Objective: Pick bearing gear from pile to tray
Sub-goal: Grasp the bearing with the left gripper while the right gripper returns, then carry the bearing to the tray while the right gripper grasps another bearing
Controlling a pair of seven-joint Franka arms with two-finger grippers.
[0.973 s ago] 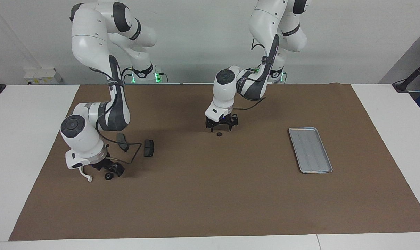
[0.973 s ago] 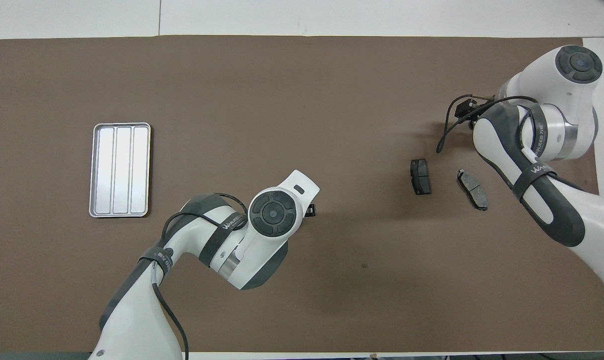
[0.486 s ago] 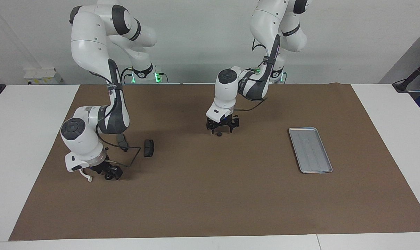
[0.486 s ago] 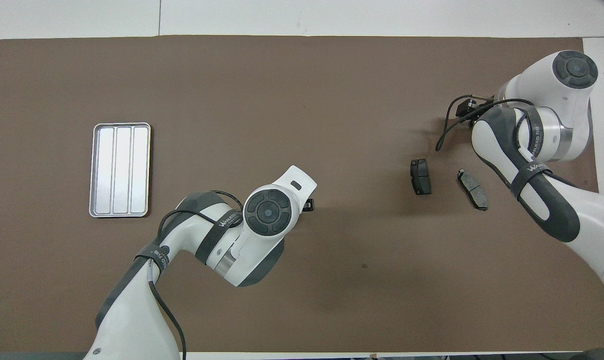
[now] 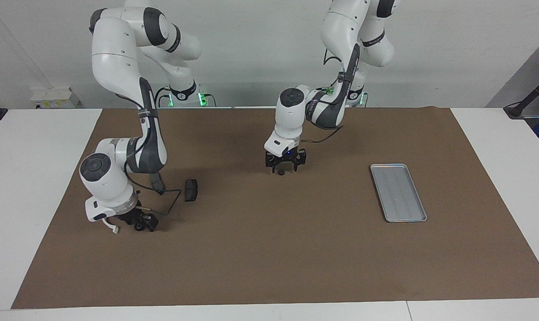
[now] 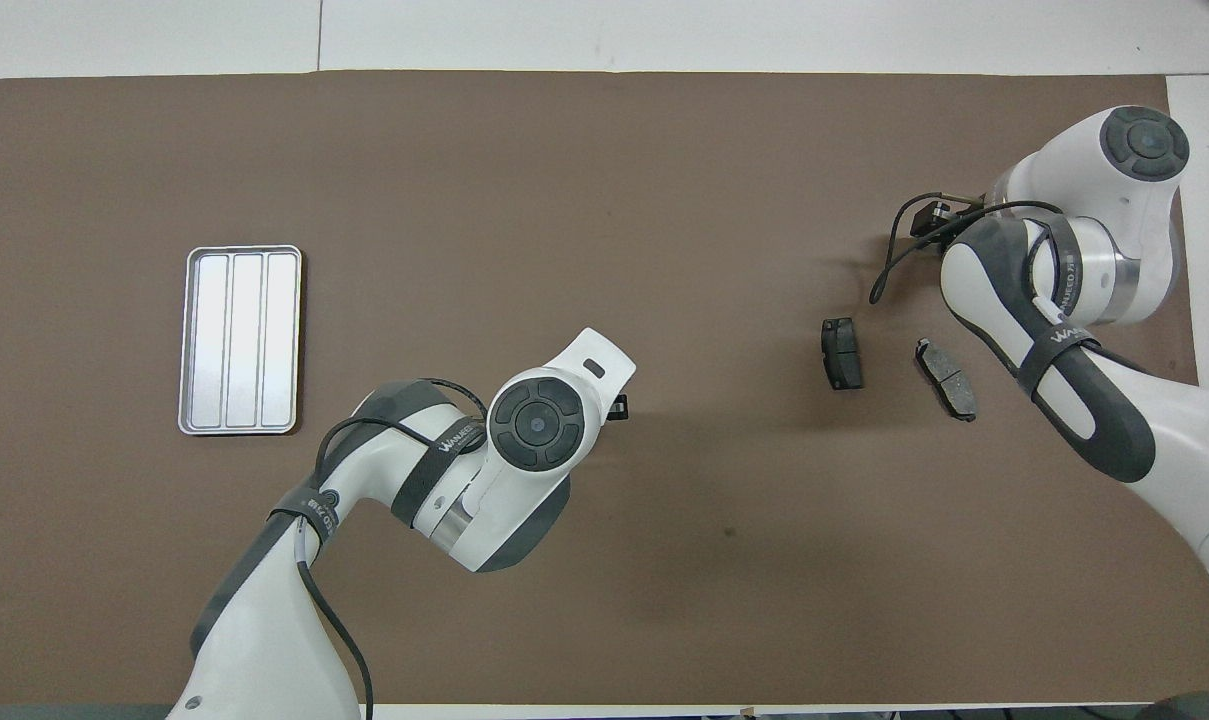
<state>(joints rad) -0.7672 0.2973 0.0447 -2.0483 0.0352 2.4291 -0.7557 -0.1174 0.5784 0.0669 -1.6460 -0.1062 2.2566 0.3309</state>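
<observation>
The fingers of the left gripper (image 5: 284, 168) are set astride a small black round part (image 5: 280, 172), apparently for pinching and transfer to the tray (image 5: 398, 192) at three o'clock.

matt brown mat (image 5: 269, 249), seemingly brushed-metal tray (image 5: 387, 209)

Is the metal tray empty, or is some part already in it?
Empty. The tray shows only its bare grooved floor in both views; no part lies in it.
</observation>
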